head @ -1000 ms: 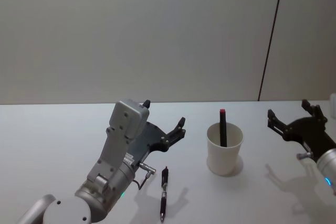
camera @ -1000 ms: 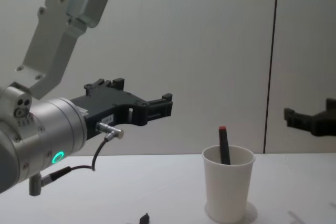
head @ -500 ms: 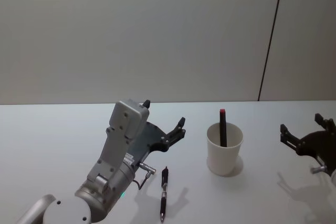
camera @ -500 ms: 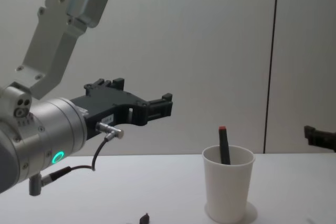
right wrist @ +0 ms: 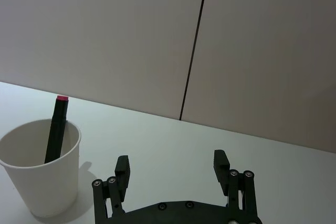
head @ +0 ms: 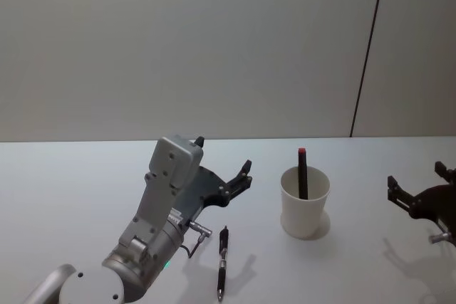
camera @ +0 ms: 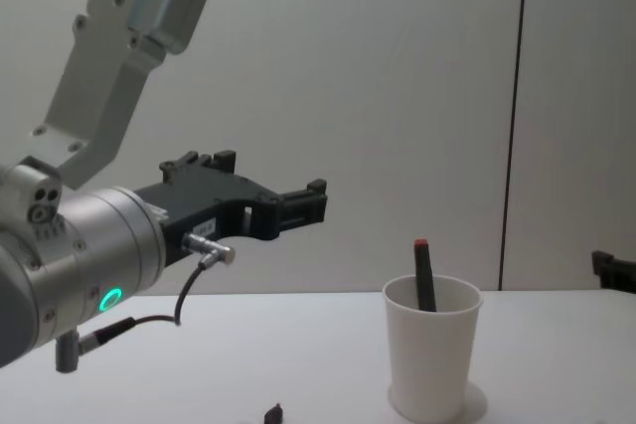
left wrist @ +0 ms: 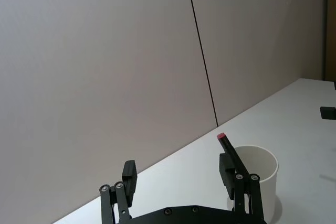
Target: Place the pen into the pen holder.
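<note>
A black pen (head: pixel 222 261) lies on the white table, in front of and slightly below my left gripper (head: pixel 224 153); its end also peeks up as the pen tip (camera: pixel 273 411) in the chest view. The left gripper (left wrist: pixel 177 166) hovers open above the table, holding nothing. The pen holder, a white paper cup (head: pixel 304 204), stands upright to its right. A black pen with a red tip (head: pixel 302 174) stands inside it. My right gripper (head: pixel 415 176) is open and empty, well right of the cup (right wrist: pixel 44 171).
The white table (head: pixel 85 197) runs back to a plain grey wall with one dark vertical seam (head: pixel 367 55). Free room lies on both sides of the cup.
My right gripper has drawn back to the right, away from the cup. The left arm, both pens and the cup have not moved.
</note>
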